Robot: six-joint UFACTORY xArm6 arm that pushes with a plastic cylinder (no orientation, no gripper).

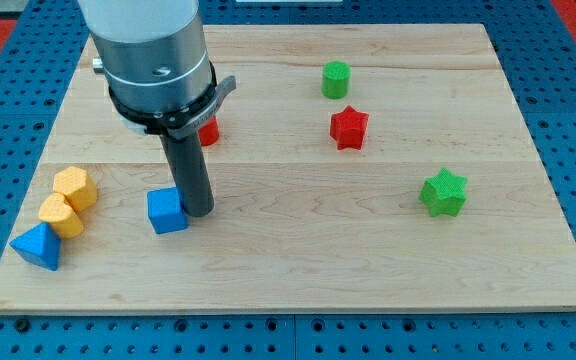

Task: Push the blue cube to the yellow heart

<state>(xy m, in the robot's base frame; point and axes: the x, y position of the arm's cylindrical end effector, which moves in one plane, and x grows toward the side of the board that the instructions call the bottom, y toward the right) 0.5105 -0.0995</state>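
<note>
The blue cube (167, 211) sits on the wooden board (298, 250) at lower left. My tip (199, 212) rests right against the cube's right side. Two yellow blocks lie further left: one (61, 215) below, which looks like the yellow heart, and one (76, 188) just above it, roughly hexagonal. They touch each other. The cube is about a cube's width or more to the right of the yellow blocks.
A blue triangular block (37, 246) lies at the lower left corner. A red block (208, 130) is partly hidden behind the arm. A green cylinder (336, 79), a red star (348, 128) and a green star (443, 193) lie to the right.
</note>
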